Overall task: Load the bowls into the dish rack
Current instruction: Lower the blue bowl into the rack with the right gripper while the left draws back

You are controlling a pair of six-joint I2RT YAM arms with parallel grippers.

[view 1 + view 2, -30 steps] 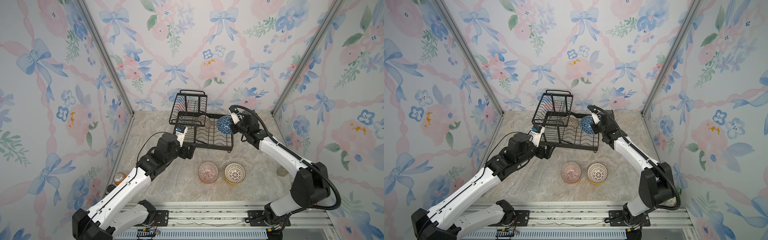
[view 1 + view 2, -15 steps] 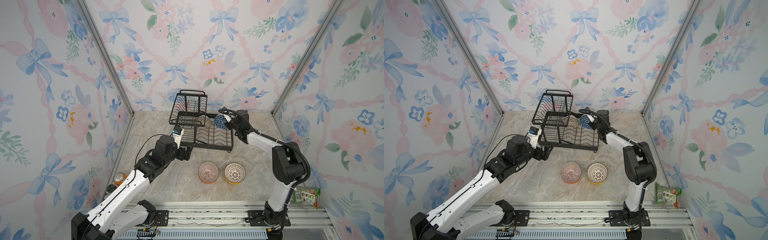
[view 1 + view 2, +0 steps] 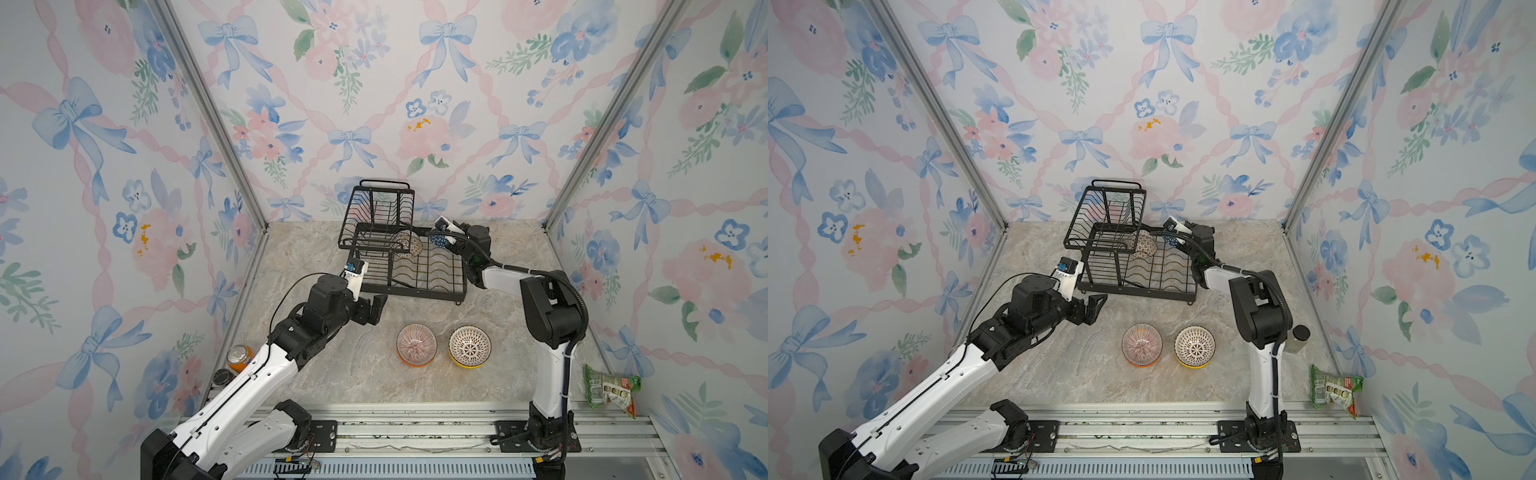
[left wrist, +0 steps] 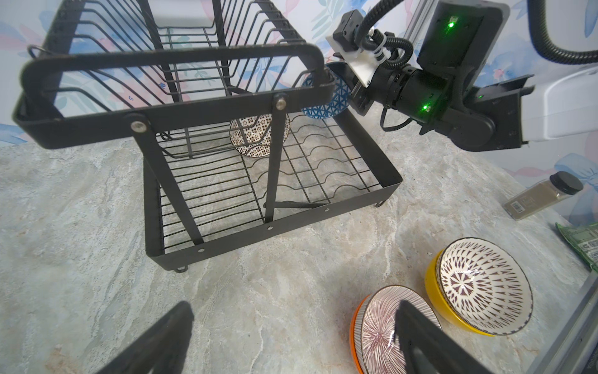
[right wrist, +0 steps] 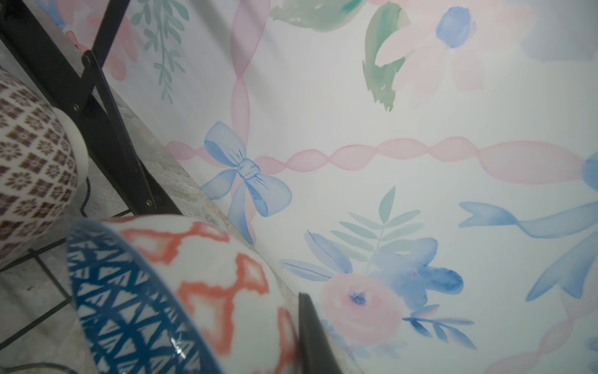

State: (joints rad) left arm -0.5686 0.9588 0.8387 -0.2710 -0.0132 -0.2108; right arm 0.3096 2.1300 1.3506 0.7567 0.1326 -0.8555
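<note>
1. The step in hand is racking the blue bowl (image 4: 326,101). The right gripper (image 3: 446,241) is clamped on its rim and holds it on edge, over the corner of the rack (image 3: 411,293) nearest that arm.
2. The bowl's lower edge hangs below the fingertips, close to the tray wires. Whether it touches them I cannot tell.
3. Just past the held bowl, a patterned bowl (image 4: 255,136) already stands on edge in the tray, under the upper basket. The two are near but apart.
4. The left gripper (image 4: 291,340) is empty, with its jaws wide apart, and hovers over the table beside the rack's near corner.
5. Ahead of and below the left gripper, the pink bowl (image 3: 416,341) sits with its orange outside showing. Beyond it, the lattice bowl (image 3: 469,345) sits with its yellow outside showing.
6. The next move probably calls for lowering the blue bowl until its edge seats between two wires. The jaws can then part and draw straight back without knocking the patterned bowl.
7. Two bowls would then remain, and the left gripper is best placed for the pink one.
</note>
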